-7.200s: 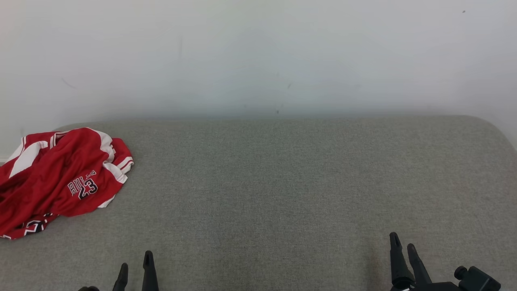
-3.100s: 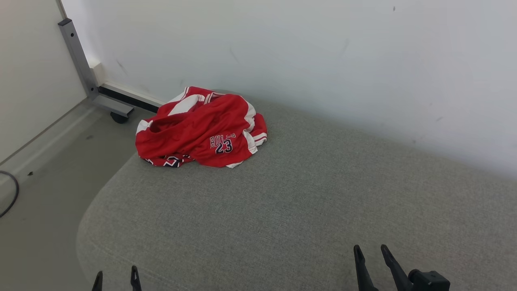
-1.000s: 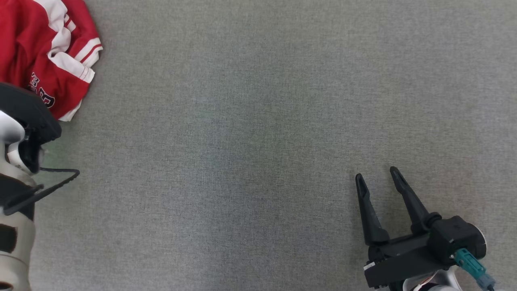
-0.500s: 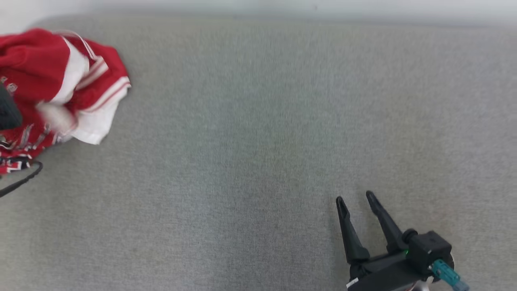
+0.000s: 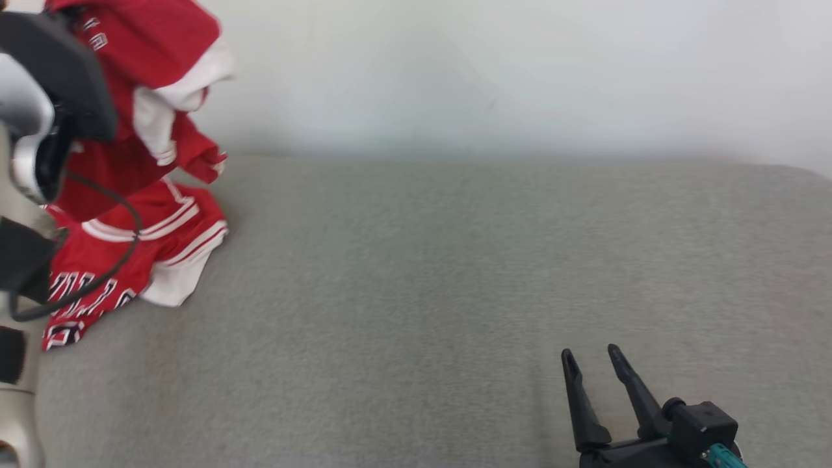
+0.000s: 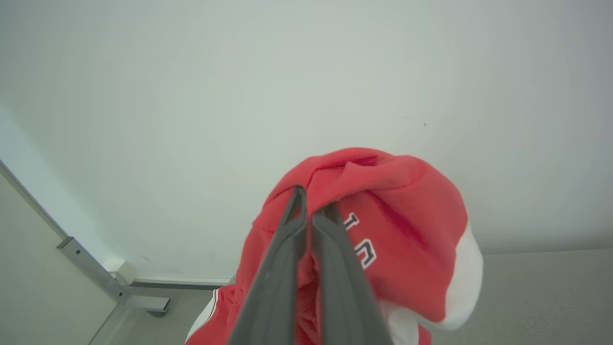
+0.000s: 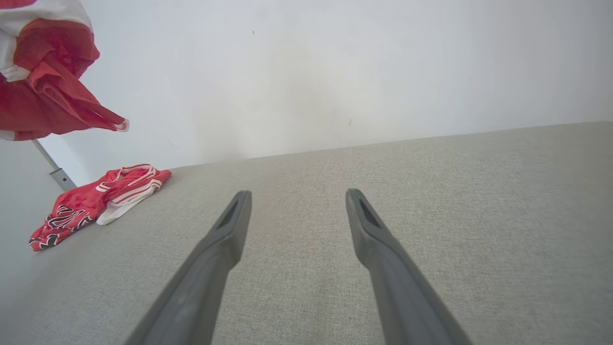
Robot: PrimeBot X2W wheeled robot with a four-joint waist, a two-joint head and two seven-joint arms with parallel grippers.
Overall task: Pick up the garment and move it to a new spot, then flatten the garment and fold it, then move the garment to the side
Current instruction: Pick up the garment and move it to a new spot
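Note:
The garment (image 5: 149,58) is red with white trim and dark lettering. It hangs at the far left of the head view, and a second red garment lies below it on the grey padded surface (image 5: 455,273). In the left wrist view my left gripper (image 6: 313,199) is shut on a red fold of the garment (image 6: 407,215), held up in front of the wall. My left arm (image 5: 32,110) covers part of the cloth. My right gripper (image 5: 595,364) stands open and holds nothing, low over the surface at the lower right. Past the right gripper (image 7: 297,194) the garment (image 7: 43,96) hangs far to the left.
A white wall (image 5: 520,78) runs along the back of the surface. A grey metal frame post (image 6: 91,268) stands on the floor to the left, beyond the surface's rounded left end. The second red garment lies near that end.
My left gripper has lifted the garment off the surface, so it now hangs wholly in the air. The head camera has tilted up; the right gripper stays open.

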